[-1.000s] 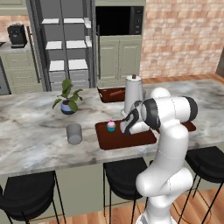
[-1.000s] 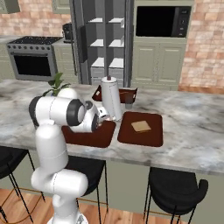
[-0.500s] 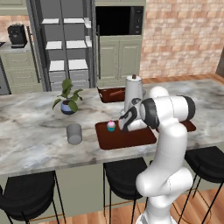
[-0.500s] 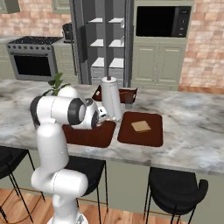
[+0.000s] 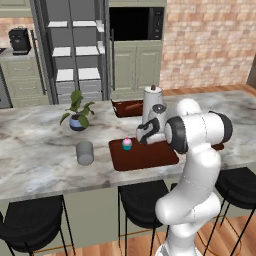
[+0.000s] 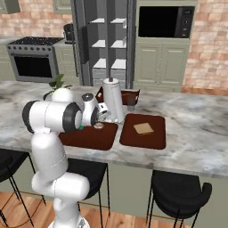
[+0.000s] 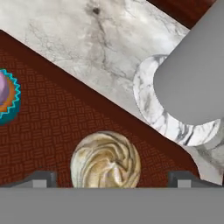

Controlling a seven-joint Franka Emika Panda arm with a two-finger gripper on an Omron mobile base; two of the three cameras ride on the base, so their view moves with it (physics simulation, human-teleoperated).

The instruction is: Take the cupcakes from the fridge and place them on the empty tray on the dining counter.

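**A brick-walled kitchen in sage green**

Red brick wall point(image 5: 210, 40) fills the far right. Sage-green cabinets point(image 5: 131, 67) stand under a black built-in microwave point(image 5: 136, 23). At far left, a black coffee machine point(image 5: 20, 40) sits on a short counter. Black stools point(image 5: 142, 196) line the near side, over a warm wooden floor point(image 5: 100, 247). A steel range point(image 6: 33, 64) stands far left in the right base view.

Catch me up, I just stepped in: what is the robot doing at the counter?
The arm is putting cupcakes on the dark tray on the marble dining counter. A teal-wrapped, pink-frosted cupcake stands on the tray, and a cream-swirled cupcake sits on it right between the open gripper fingers, apparently just set down. The paper-towel roll stands beside the tray.
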